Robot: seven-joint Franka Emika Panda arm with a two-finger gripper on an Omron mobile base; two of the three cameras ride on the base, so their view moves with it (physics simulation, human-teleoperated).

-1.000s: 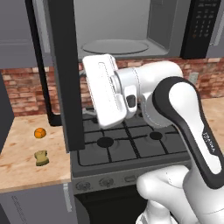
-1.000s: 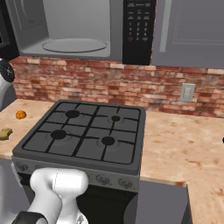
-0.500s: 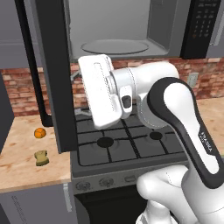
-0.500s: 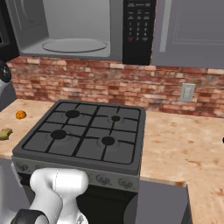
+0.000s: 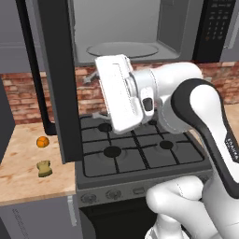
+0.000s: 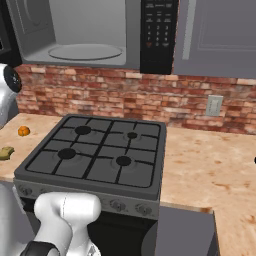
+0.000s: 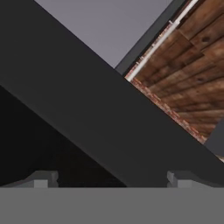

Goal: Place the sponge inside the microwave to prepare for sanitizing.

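Observation:
The microwave hangs over the stove with its black door swung wide open to the left, and its light grey inside and round turntable show. My gripper is in front of the stove's back, pointing left at the door's inner edge, close to it. In the hand view the gripper is open, its tips wide apart with nothing between them, facing the dark door. The olive-yellow sponge lies on the left counter, also seen as the sponge, well below and left of the gripper.
A small orange ball sits on the wooden counter just behind the sponge. The black gas stove is under the microwave. A brick wall runs behind, with a grey cabinet right of the keypad.
The hand swung left towards the open door, then drew back right to a little past where it was. The sponge and ball have not moved.

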